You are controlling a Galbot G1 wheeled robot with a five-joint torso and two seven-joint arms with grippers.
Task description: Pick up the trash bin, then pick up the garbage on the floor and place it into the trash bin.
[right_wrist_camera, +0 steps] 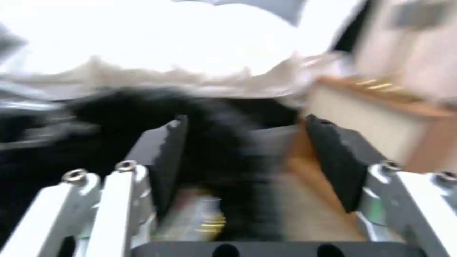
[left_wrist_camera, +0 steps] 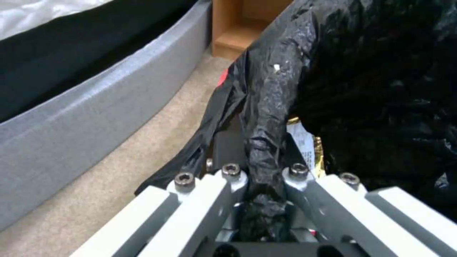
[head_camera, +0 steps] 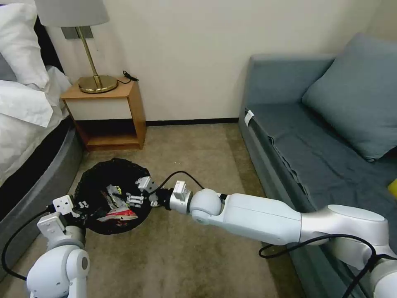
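Two tools meet at the bin [head_camera: 108, 174], which sits over the carpet [head_camera: 194, 248] between the bed [head_camera: 37, 174] and the sofa [head_camera: 297, 165], near the nightstand [head_camera: 109, 111]. The left tool [head_camera: 84, 205] is clamped on the black bag [left_wrist_camera: 266, 117] at the bin's left rim, while the right tool [head_camera: 138, 194] reaches over the right rim with its fingers [right_wrist_camera: 333, 160] spread apart above the opening. Inside lie a red-and-white carton [head_camera: 122, 215] and a wrapper [head_camera: 113, 196].

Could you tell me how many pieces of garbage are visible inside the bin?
2: a red-and-white carton near its front, a wrapper behind it; more may be hidden in the bin.
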